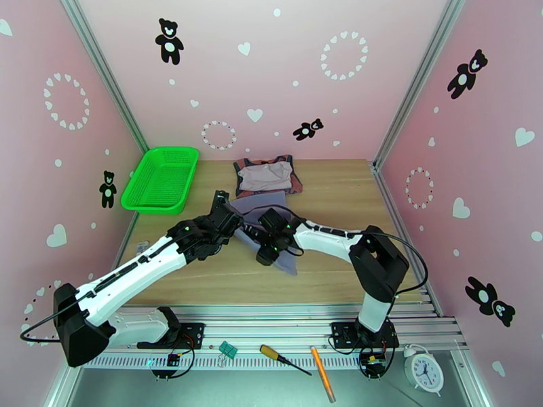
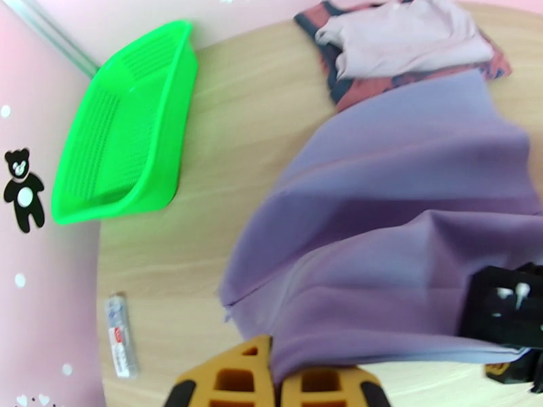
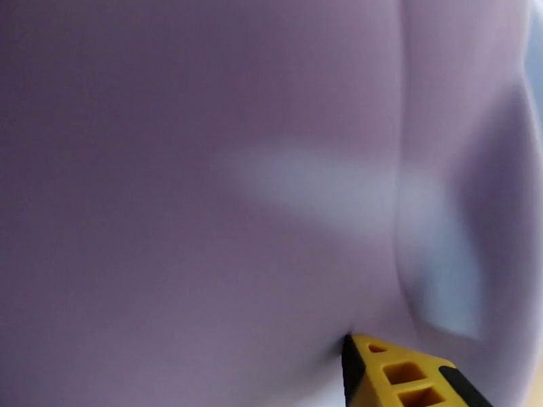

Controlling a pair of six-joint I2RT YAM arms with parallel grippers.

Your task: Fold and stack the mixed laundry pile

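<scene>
Cloth: the blue-grey cloth [image 1: 261, 201] is lying rumpled at mid-table, and its left edge is rising off the wood toward the left arm
Stack: the red top [image 1: 293, 183] is lying flat at the back of the table [image 1: 339, 198] with the pale shirt [image 1: 266, 176] on it; in the left wrist view the cloth's far edge is meeting the top's near hem
Left gripper: the left gripper [image 2: 277, 378] is pressing its fingers together on the cloth's left edge, pinching a single fold of fabric
Right gripper: the right gripper [image 1: 267, 256] is hanging over the cloth's near part; one finger [image 3: 394, 374] is showing against the fabric, but whether the jaws are spread or pinching cannot be told
Step in hand: judged to be the opening-out of the cloth before its first fold
Doing it well: the two holds should be sitting on matching corners of one edge, pulling apart evenly until the wrinkles are going out, with the cloth clearing the table only slightly
Risk: a pull toward the back is likely to be dragging the top and shirt askew
Surroundings: the basket [image 1: 161, 179] is sitting at the back left, well apart from the cloth
</scene>
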